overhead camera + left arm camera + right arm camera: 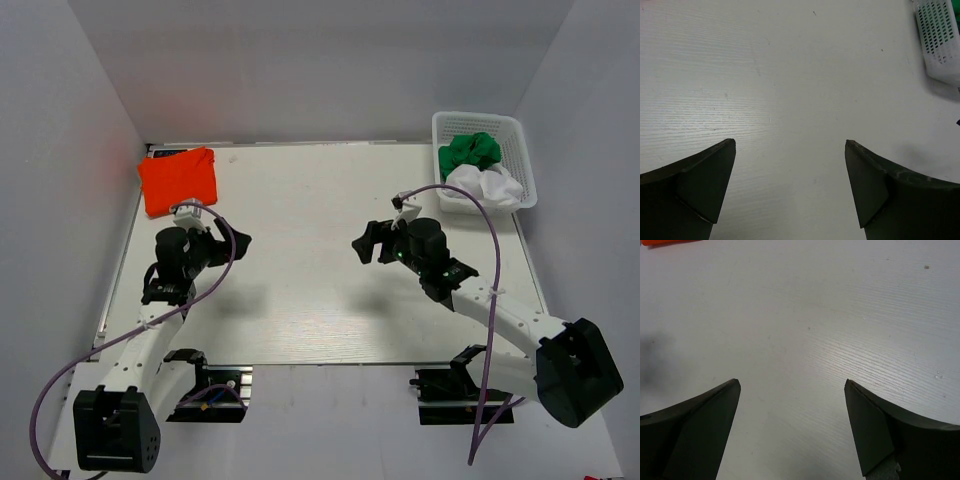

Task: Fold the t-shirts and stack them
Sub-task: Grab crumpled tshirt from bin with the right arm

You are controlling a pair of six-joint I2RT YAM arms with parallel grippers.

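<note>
Risk ahead: both my hands, left hand (pixel 237 243) and right hand (pixel 362 243), hang spread apart, empty; reaching for the white t-shirt (pixel 487 184) could snag the basket (pixel 520 150) behind my left hand.

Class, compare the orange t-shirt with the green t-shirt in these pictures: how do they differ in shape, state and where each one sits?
The orange t-shirt lies flat as a neat folded rectangle; the green t-shirt is crumpled in a heap. The orange t-shirt rests on the bare table at its far left corner; the green t-shirt sits in the white basket at the far right, against a white t-shirt. Neither is held by a hand.
</note>
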